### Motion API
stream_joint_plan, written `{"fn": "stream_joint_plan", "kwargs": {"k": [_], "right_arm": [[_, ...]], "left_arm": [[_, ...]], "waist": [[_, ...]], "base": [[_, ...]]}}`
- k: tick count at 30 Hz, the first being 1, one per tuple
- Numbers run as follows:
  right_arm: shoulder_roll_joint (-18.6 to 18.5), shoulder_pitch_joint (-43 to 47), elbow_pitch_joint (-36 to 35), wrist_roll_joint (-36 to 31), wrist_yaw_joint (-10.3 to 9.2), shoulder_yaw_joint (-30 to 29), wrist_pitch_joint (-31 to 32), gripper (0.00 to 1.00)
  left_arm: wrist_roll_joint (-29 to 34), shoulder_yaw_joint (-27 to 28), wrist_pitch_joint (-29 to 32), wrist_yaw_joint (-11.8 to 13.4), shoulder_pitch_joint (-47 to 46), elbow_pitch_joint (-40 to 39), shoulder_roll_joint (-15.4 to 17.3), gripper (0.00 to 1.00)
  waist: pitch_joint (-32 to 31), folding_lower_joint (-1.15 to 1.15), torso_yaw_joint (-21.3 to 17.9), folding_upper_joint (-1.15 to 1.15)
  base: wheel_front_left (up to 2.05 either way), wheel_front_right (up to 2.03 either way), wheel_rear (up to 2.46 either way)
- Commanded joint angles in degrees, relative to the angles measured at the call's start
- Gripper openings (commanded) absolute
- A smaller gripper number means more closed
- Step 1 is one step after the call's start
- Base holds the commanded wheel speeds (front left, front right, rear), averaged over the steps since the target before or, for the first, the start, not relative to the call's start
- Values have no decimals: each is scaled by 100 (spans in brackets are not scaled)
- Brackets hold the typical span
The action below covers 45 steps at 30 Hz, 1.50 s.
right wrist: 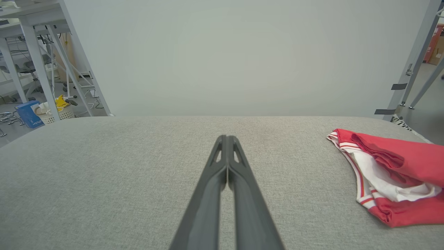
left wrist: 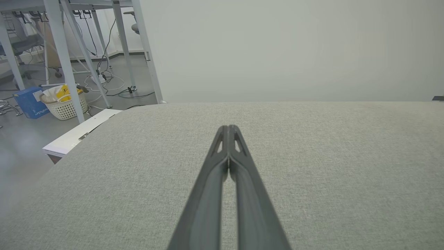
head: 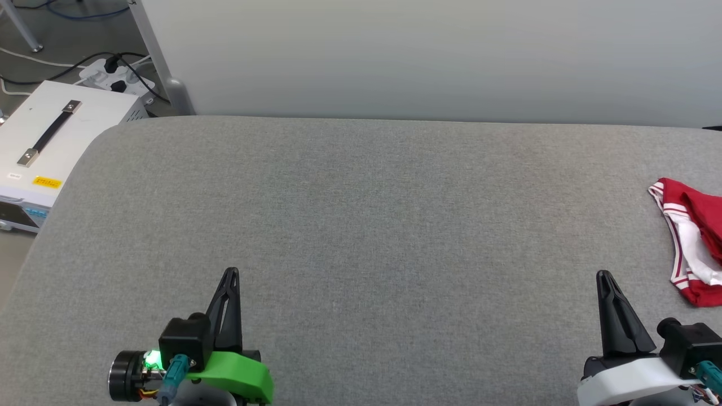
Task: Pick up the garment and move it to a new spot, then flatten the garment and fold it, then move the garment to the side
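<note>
The garment (head: 692, 242) lies bunched at the table's far right edge, red with a white sleeve and striped trim; the right wrist view shows the garment (right wrist: 395, 173) crumpled, its lettering hidden. My right gripper (head: 604, 276) is shut and holds nothing, raised over the table at the front right, a short way left of the garment. In its own wrist view the right gripper (right wrist: 227, 138) has both fingers pressed together over bare cloth. My left gripper (head: 231, 273) is shut and holds nothing at the front left, far from the garment; the left gripper (left wrist: 228, 127) shows its tips touching.
The grey fabric table (head: 361, 214) stretches wide between the grippers. A pale partition wall (head: 428, 56) runs behind it. A white box with a black handle (head: 51, 141) and a power strip (head: 115, 76) sit off the table's left edge. A laundry basket (left wrist: 64, 102) stands on the floor.
</note>
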Motion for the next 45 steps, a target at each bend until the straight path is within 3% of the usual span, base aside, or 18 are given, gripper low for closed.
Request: {"fn": "stream_joint_plan", "kwargs": {"k": [1, 45], "right_arm": [[6, -77, 3, -63, -1, 16, 46, 0], [19, -287, 11, -385, -3, 118, 563, 0]], "left_arm": [[44, 19, 30, 4, -31, -44, -8, 0], [148, 151, 537, 13, -103, -218, -22, 0]], "waist": [[-2, 0, -4, 0], [-50, 0, -121, 0]], "base": [[0, 0, 0], [0, 0, 0]]}}
